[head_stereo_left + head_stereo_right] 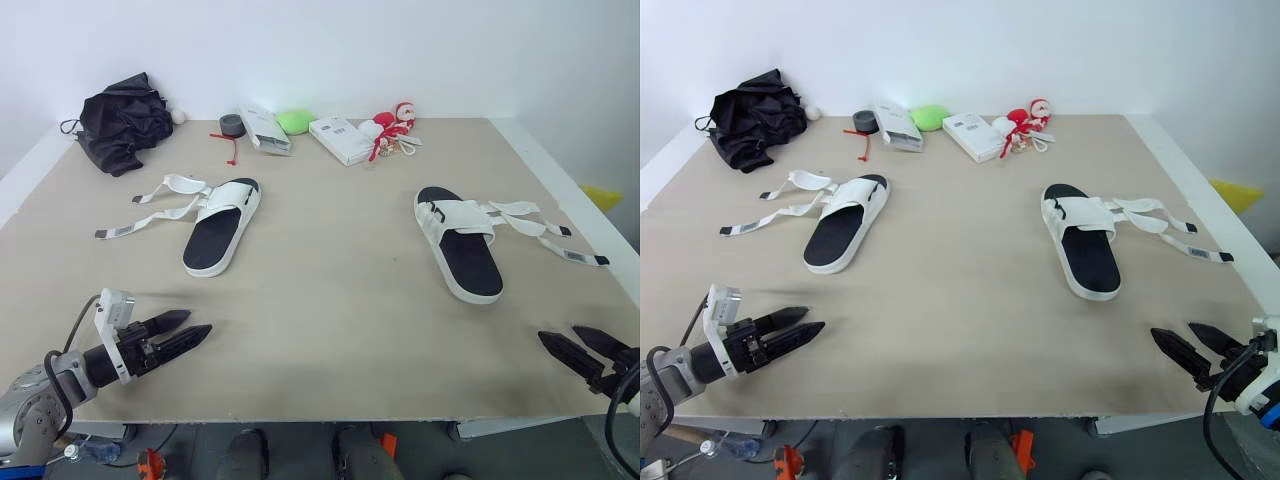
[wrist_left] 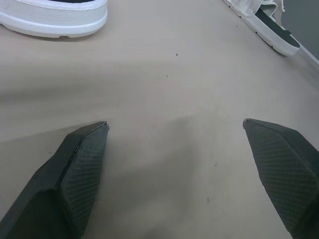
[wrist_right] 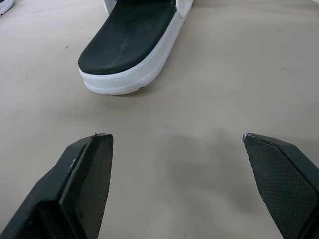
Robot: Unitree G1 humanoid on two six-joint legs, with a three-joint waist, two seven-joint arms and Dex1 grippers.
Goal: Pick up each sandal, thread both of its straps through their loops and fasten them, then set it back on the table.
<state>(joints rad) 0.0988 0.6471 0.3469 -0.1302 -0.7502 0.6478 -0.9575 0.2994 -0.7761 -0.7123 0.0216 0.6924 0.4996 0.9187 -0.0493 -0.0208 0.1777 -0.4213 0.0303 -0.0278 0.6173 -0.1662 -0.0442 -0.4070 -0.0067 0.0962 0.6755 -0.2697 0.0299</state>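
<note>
Left eye view: you're at step one, nothing lifted. The left white strap sandal with black footbed (image 1: 222, 228) lies at 10 o'clock on the beige table (image 1: 330, 310). The right white strap sandal (image 1: 459, 243) lies at 2 o'clock. Straps on both are loose. Your left gripper (image 1: 198, 321) sits low at 7 o'clock and your right gripper (image 1: 558, 332) at 5 o'clock, both pointing inward, fingers spread wide, empty. The next move likely calls for reaching forward to one sandal.

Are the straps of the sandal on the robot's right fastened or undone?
Undone: both straps lie spread out on the table beside the right sandal.
</note>
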